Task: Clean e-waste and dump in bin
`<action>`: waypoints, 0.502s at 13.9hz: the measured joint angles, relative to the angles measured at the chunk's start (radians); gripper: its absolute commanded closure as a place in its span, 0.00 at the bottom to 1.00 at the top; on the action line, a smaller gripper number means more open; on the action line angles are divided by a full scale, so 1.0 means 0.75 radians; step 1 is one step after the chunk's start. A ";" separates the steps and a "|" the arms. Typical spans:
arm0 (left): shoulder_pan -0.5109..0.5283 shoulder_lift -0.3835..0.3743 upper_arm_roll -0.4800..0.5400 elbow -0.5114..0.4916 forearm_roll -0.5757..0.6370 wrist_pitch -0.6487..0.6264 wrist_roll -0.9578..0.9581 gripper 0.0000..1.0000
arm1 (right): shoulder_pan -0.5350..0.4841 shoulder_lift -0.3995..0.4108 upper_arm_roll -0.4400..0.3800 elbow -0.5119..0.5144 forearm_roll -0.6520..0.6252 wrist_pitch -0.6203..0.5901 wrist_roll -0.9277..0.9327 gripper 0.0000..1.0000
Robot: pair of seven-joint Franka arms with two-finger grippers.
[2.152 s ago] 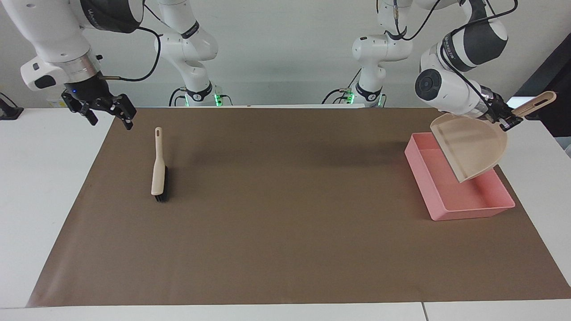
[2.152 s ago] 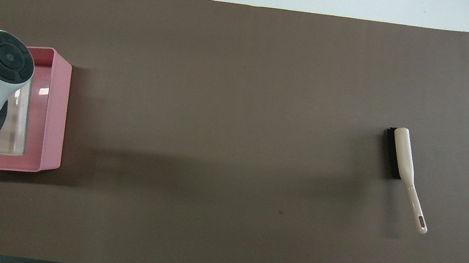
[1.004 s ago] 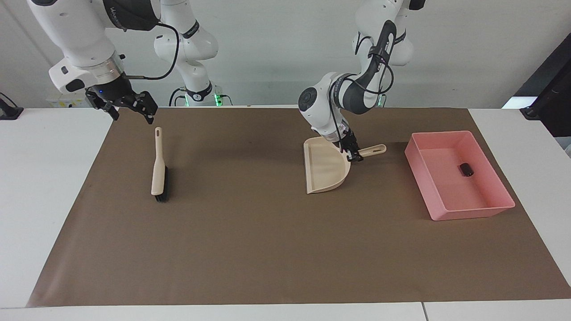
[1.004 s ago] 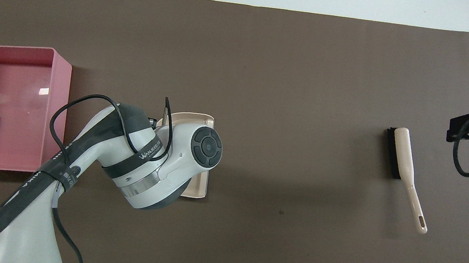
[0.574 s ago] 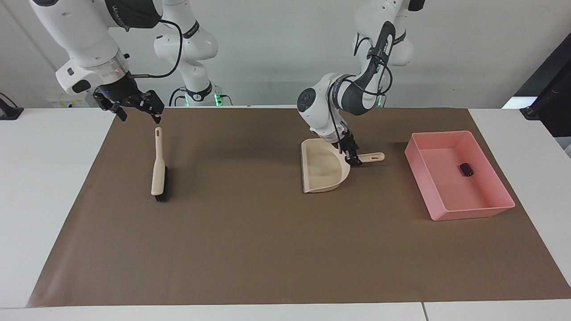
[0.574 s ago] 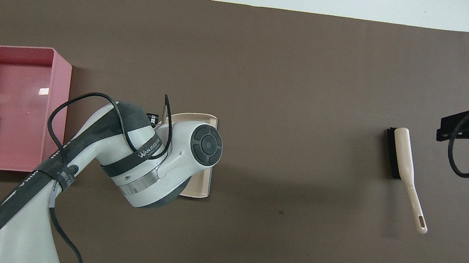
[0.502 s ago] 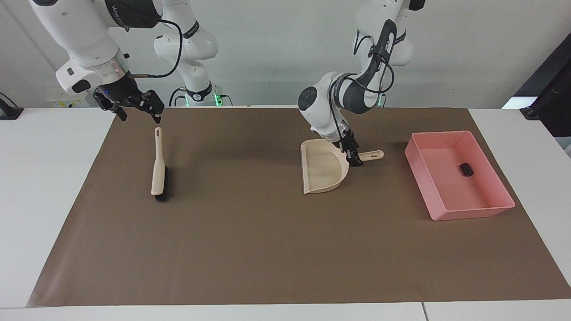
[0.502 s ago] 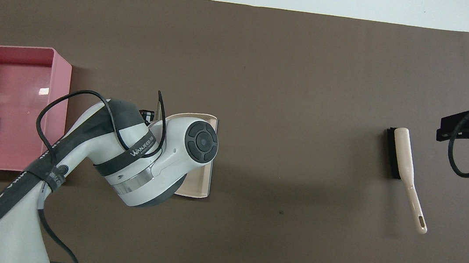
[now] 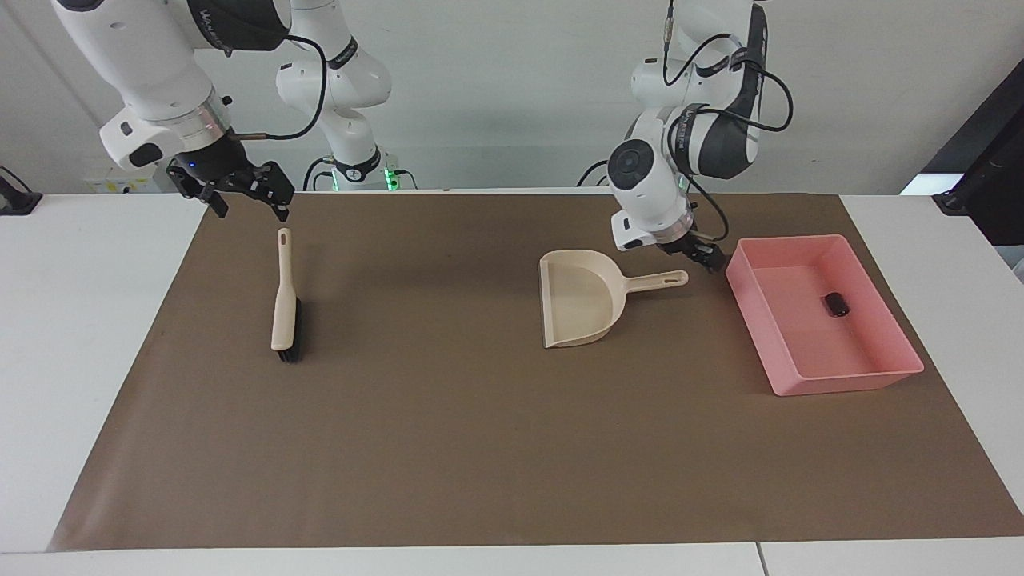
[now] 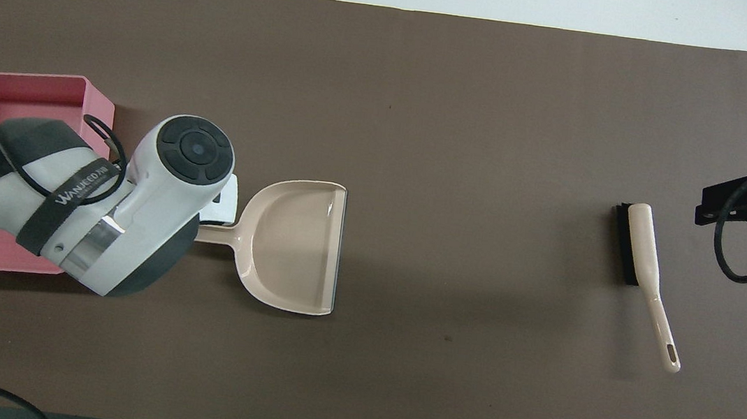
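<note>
A small black piece of e-waste (image 9: pixel 836 304) lies inside the pink bin (image 9: pixel 800 386) at the left arm's end of the mat; in the overhead view the left arm covers it and only part of the bin (image 10: pixel 43 84) shows. The beige dustpan (image 9: pixel 580 300) (image 10: pixel 292 242) lies flat on the mat with nothing holding it. My left gripper (image 9: pixel 706 258) hangs open and empty over the mat between the dustpan's handle and the bin. My right gripper (image 9: pixel 248 205) (image 10: pixel 732 208) waits open above the mat's edge, by the brush's bristled end.
A beige brush (image 9: pixel 284 308) (image 10: pixel 642 258) with black bristles lies on the brown mat (image 9: pixel 448 448) toward the right arm's end. White tabletop borders the mat on all sides.
The left gripper let go of the dustpan's handle, rose and swung toward the bin. The dustpan now lies alone on the mat. The right gripper stayed where it was.
</note>
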 measured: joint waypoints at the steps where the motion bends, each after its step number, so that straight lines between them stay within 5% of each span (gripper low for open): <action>1: 0.067 -0.014 0.002 0.013 -0.062 0.000 -0.027 0.02 | 0.000 0.000 0.000 0.000 0.000 0.000 0.000 0.00; 7: 0.441 -0.059 0.013 0.308 -0.403 -0.050 -0.102 0.02 | -0.001 0.000 -0.001 0.000 0.000 0.000 0.000 0.00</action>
